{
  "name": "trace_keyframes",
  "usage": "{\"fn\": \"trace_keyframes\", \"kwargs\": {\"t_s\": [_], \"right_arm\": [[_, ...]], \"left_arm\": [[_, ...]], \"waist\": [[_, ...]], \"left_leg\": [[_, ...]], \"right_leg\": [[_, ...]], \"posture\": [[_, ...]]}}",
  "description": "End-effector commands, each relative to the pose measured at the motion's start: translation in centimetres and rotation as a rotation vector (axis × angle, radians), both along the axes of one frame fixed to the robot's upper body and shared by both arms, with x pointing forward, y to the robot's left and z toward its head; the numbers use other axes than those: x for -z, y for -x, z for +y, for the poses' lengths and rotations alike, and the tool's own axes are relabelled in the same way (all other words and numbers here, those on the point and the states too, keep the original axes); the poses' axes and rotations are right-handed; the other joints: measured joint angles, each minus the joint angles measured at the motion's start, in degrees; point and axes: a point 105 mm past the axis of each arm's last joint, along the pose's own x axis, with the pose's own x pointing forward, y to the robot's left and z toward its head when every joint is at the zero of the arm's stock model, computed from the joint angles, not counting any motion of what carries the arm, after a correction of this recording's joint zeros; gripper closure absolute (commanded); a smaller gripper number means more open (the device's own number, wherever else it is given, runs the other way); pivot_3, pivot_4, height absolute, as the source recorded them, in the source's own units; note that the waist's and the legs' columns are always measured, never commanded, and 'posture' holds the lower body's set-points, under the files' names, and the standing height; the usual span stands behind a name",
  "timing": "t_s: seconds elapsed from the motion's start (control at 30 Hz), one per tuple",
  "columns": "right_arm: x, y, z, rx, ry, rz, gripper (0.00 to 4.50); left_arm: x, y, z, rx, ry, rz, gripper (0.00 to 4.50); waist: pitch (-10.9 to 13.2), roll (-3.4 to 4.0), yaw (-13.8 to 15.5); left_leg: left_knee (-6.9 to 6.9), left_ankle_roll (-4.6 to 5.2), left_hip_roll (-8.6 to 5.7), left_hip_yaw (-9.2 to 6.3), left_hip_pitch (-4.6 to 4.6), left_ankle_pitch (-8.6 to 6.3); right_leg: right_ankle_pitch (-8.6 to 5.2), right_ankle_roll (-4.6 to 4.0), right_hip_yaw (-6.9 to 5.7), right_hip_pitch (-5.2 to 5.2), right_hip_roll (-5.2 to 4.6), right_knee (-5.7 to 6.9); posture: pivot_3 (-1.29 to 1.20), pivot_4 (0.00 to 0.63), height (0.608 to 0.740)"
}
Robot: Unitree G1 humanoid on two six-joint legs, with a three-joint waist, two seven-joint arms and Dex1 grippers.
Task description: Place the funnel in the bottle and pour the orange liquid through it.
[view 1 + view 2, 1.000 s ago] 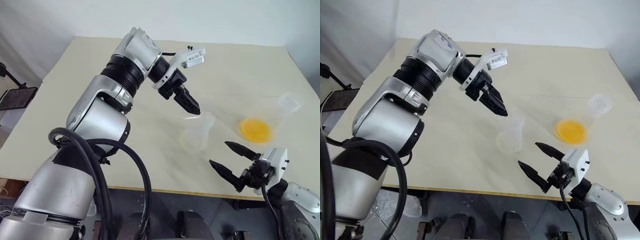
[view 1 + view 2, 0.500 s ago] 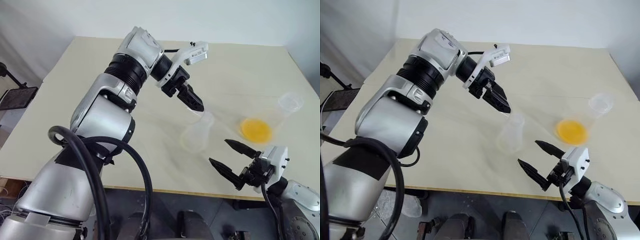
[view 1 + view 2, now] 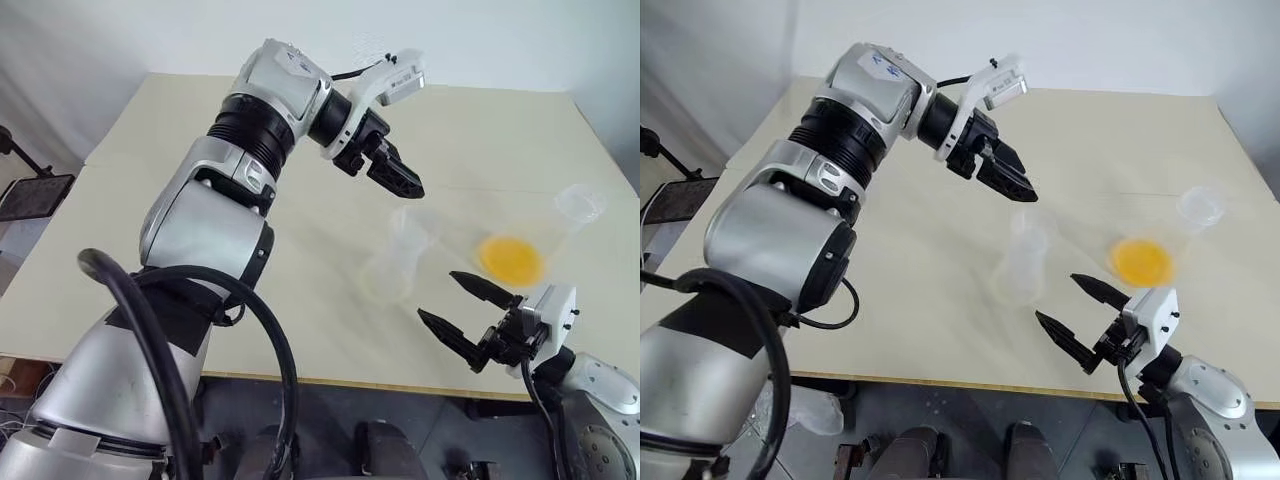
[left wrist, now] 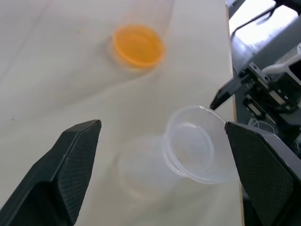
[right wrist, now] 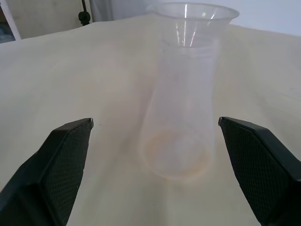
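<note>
Beige table, plain white wall behind. Left gripper hangs wide open and empty just above the bottle, funnel already sitting in its neck. Right gripper is open too, near the bottle's front. Funnel step looks done imo. Next: grab the flask w/ the orange liquid and tip it slowly over the funnel.

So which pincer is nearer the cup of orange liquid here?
The right. The right pincer, open, sits just in front of the orange liquid at the table's near edge. The left pincer, also open, hangs farther off, above the bottle.
</note>
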Motion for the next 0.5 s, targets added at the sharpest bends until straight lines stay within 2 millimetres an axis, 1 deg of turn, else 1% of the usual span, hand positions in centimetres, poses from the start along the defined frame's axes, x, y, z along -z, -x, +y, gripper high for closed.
{"fn": "trace_keyframes", "kwargs": {"t_s": [0.03, 0.2, 0.27, 0.33, 0.4, 0.43, 0.5], "right_arm": [[-0.9, 0.0, -0.2, -0.005, 0.009, -0.038, 0.0], [-1.0, -0.1, -1.3, 0.004, 0.027, -0.021, 0.0], [-1.1, -0.3, -1.9, 0.007, 0.033, -0.013, 0.0], [-1.3, -0.5, -2.4, 0.007, 0.047, -0.001, 0.0], [-1.6, -0.8, -3.1, 0.008, 0.06, 0.009, 0.0], [-1.8, -0.9, -3.3, 0.009, 0.062, 0.011, 0.0], [-2.0, -1.1, -4.0, 0.016, 0.07, 0.023, 0.0]], "left_arm": [[-3.7, -0.3, 0.7, -0.012, 0.105, -0.146, 0.03], [-4.6, -1.1, 3.8, -0.018, 0.228, -0.209, 0.03], [-4.7, -1.1, 5.1, 0.006, 0.305, -0.268, 0.03], [-4.5, -1.4, 6.6, -0.015, 0.391, -0.347, 0.03], [-3.3, -1.8, 8.9, -0.073, 0.473, -0.433, 0.03], [-2.9, -1.8, 9.4, -0.09, 0.491, -0.456, 0.03], [-0.8, -1.2, 11.0, -0.112, 0.535, -0.481, 0.03]], "waist": [[0.0, 0.0, -0.1], [0.0, 0.02, -0.2], [0.0, 0.02, -0.2], [0.0, 0.05, -0.2], [0.0, 0.07, -0.1], [0.0, 0.07, -0.2], [0.0, 0.06, -0.1]], "left_leg": [[-0.01, 0.0, 0.0, 0.01, 0.0, 0.0], [-0.03, -0.01, 0.02, 0.11, 0.02, 0.0], [-0.03, -0.01, 0.01, 0.12, 0.07, 0.0], [0.0, -0.01, 0.02, 0.12, 0.09, 0.0], [0.04, -0.01, 0.04, 0.1, 0.06, 0.0], [0.05, -0.02, 0.05, 0.08, 0.08, 0.0], [0.08, -0.03, 0.11, 0.04, 0.04, 0.0]], "right_leg": [[0.0, 0.0, 0.0, -0.02, -0.01, 0.01], [0.0, 0.0, -0.03, -0.1, 0.01, 0.11], [0.0, 0.0, -0.02, -0.09, -0.02, 0.15], [0.0, 0.0, 0.04, -0.08, -0.06, 0.19], [0.0, 0.0, 0.11, -0.08, -0.1, 0.19], [0.0, -0.01, 0.16, -0.07, -0.15, 0.2], [0.0, -0.01, 0.18, -0.08, -0.19, 0.17]], "posture": [[0.0, 0.15, 0.74], [0.0, 0.15, 0.74], [0.0, 0.15, 0.74], [0.0, 0.15, 0.74], [0.0, 0.15, 0.74], [0.0, 0.15, 0.74], [0.0, 0.15, 0.74]]}}
